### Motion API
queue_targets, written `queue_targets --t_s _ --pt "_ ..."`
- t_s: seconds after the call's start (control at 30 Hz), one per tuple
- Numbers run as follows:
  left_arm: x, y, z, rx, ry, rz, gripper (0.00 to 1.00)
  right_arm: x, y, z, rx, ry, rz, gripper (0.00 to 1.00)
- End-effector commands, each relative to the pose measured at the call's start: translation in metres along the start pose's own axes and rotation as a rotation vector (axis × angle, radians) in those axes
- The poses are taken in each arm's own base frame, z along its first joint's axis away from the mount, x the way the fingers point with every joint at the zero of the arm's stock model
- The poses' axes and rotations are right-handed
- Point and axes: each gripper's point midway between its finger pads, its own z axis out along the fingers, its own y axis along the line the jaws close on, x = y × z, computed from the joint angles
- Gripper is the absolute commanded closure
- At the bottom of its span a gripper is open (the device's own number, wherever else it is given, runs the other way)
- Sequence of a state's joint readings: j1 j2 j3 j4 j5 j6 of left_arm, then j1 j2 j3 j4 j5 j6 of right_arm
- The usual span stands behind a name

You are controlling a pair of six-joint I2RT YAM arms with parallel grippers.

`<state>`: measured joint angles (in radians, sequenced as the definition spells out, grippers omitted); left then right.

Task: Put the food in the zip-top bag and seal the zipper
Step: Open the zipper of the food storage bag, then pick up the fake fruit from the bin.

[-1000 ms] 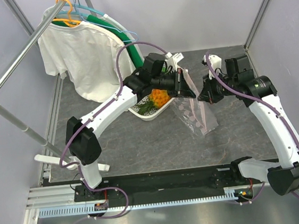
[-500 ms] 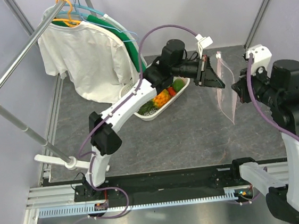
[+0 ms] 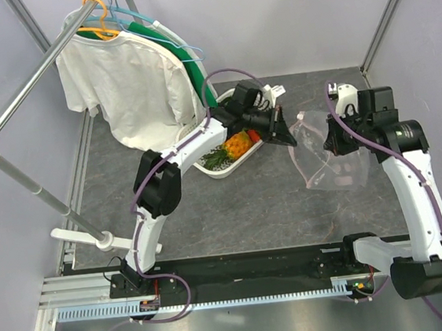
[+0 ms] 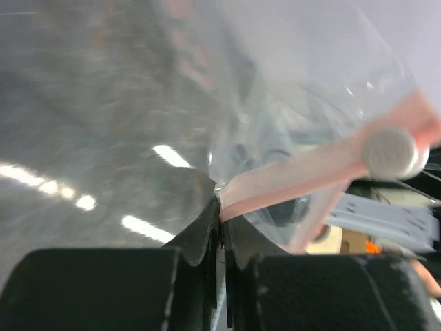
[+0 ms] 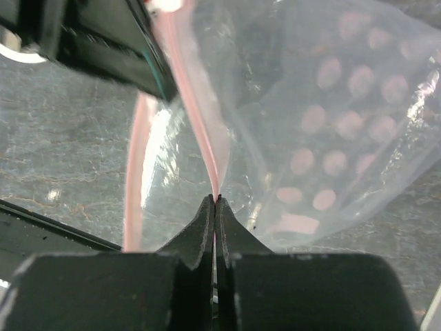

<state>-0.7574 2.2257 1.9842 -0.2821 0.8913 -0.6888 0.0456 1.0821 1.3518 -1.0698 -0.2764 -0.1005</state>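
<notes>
The zip-top bag point(image 3: 325, 162), clear with pink dots, hangs slack between my two grippers just above the table. My left gripper point(image 3: 286, 133) is shut on its pink zipper point(image 4: 296, 172) at one side of the mouth. My right gripper point(image 3: 332, 143) is shut on the zipper point(image 5: 196, 117) at the other side, and the dotted bag point(image 5: 344, 138) billows beyond its jaws. The food lies in the white lattice basket point(image 3: 215, 170): an orange knobbly fruit point(image 3: 238, 142), a red chili point(image 3: 254, 135) and green leafy pieces point(image 3: 216, 156). I see nothing inside the bag.
A clothes rack with a white T-shirt point(image 3: 130, 88) and coloured hangers point(image 3: 102, 16) stands at the back left. Its slanting pole point(image 3: 17, 104) and foot point(image 3: 94, 240) occupy the left side. Grey walls close the table at the back and right.
Both arms had lifted the bag up and to the right half a second ago. They have now come back down, with the bag lower and its mouth spread between the grippers.
</notes>
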Motion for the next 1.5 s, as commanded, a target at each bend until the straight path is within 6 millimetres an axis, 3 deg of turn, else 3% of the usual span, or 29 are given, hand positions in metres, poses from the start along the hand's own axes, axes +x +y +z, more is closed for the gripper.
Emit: queue_targets --t_s 0.0,0.1,0.2,0.3,0.33,0.37,0.43,0.47,0.53,0.63,0.73,0.83,0.93,1.07,1.37,1.47 --pt "-0.007 0.016 -0.042 -0.254 -0.074 0.132 0.90 -0.008 -0.001 0.007 -0.008 -0.050 0.005 1.00" --pt "0.000 0.044 -0.056 -0.416 -0.072 0.160 0.89 -0.001 -0.003 0.009 0.003 -0.050 0.010 1.00" --pt "0.006 0.053 -0.065 -0.477 -0.042 0.209 0.82 -0.004 -0.004 0.011 0.006 -0.082 0.028 1.00" --pt "0.006 0.038 -0.073 -0.451 -0.032 0.284 0.56 -0.005 0.004 0.021 -0.050 -0.108 0.078 1.00" --pt "0.005 0.032 -0.076 -0.445 -0.037 0.304 0.41 -0.001 0.006 0.027 -0.061 -0.098 0.100 1.00" --pt "0.002 0.019 -0.085 -0.431 -0.052 0.350 0.32 0.000 0.007 0.032 -0.071 -0.095 0.118 1.00" --pt "0.005 0.011 -0.096 -0.414 -0.054 0.373 0.15 0.001 0.007 0.039 -0.083 -0.097 0.143 1.00" --pt "0.001 -0.001 -0.111 -0.385 -0.075 0.398 0.13 0.001 0.009 0.042 -0.093 -0.094 0.152 1.00" --pt "0.006 0.002 -0.128 -0.368 -0.075 0.397 0.08 -0.001 0.010 0.045 -0.106 -0.101 0.170 1.00" --pt "0.004 0.010 -0.172 -0.370 -0.109 0.434 0.06 -0.003 0.012 0.046 -0.118 -0.111 0.194 1.00" --pt "0.005 0.049 -0.220 -0.519 -0.095 0.528 0.04 -0.001 0.014 0.050 -0.130 -0.108 0.208 1.00" --pt "0.021 0.082 -0.243 -0.673 -0.001 0.630 0.03 0.002 0.014 0.055 -0.134 -0.103 0.232 1.00" --pt "0.033 0.106 -0.247 -0.726 0.079 0.684 0.00 0.002 0.015 0.059 -0.144 -0.096 0.247 1.00" --pt "0.028 0.135 -0.252 -0.804 0.157 0.729 0.00 0.000 0.016 0.062 -0.152 -0.092 0.260 1.00" --pt "0.022 0.198 -0.231 -0.866 0.255 0.788 0.01 -0.002 0.014 0.062 -0.145 -0.083 0.251 1.00" --pt "0.019 0.205 -0.222 -0.851 0.247 0.809 0.02 -0.001 0.014 0.063 -0.146 -0.078 0.247 1.00"
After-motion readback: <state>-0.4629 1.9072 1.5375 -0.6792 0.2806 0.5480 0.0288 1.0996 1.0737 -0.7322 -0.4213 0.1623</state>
